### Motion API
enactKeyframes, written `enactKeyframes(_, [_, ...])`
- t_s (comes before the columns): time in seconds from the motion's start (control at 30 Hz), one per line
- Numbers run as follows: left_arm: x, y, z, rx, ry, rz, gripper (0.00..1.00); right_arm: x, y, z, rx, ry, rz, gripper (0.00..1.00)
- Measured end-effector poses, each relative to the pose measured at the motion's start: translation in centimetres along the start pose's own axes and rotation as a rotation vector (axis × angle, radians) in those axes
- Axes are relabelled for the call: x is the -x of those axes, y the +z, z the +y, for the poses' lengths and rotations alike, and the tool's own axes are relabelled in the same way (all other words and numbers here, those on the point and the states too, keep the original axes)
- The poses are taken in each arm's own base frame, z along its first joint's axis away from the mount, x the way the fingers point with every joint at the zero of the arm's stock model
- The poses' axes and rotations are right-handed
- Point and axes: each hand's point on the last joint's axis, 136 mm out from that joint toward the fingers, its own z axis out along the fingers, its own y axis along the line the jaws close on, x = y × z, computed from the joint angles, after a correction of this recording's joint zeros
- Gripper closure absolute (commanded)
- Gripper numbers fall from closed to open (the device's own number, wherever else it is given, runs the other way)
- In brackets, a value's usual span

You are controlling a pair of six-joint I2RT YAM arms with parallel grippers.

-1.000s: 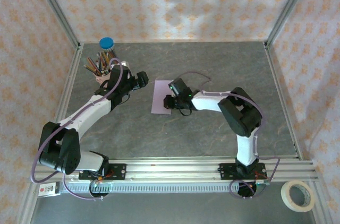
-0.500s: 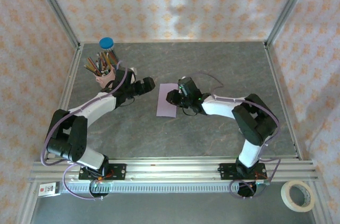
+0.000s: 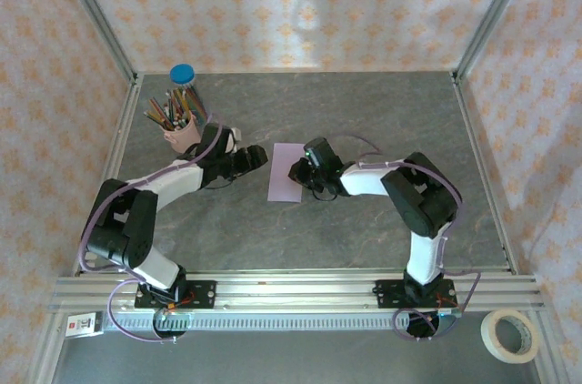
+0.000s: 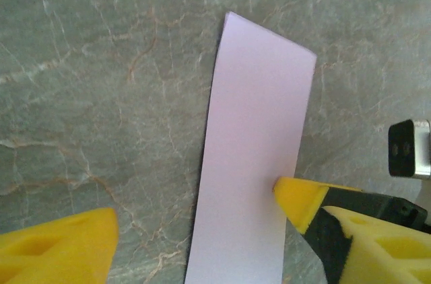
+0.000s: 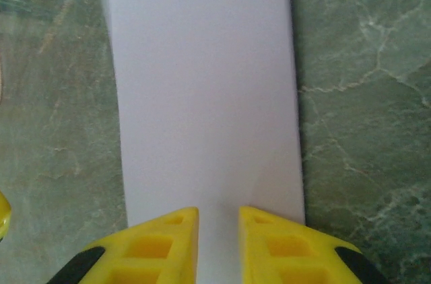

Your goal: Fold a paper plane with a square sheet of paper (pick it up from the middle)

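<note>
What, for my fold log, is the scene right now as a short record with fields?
paper: lilac sheet, folded to a narrow strip, flat on the table
left hand: open, above the table, clear of the strip
right hand: nearly closed, tips at the strip's right long side
pencil cup: pink, far left, apart from the sheet
tape roll: near right, outside the rail

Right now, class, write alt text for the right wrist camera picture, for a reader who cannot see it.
A strip of pale lilac paper lies flat on a grey marbled table. The right gripper has its two yellow fingertips over the strip, a narrow gap apart.
</note>
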Motion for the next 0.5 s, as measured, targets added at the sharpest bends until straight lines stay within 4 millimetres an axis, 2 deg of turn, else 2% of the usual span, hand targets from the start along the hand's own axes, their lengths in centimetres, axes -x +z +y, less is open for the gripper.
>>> enactKeyframes(0.3, [-3.2, 1.5, -0.3, -0.011, 0.013, 0.101, 0.48, 0.2, 0.3, 0.2, 0.0, -0.011, -0.001, 0.8])
enactKeyframes(0.5, [-5.6, 2.0, 0.7, 0.031, 0.011, 0.161, 0.54, 0.2, 0.3, 0.1, -0.002, -0.015, -0.001, 0.8])
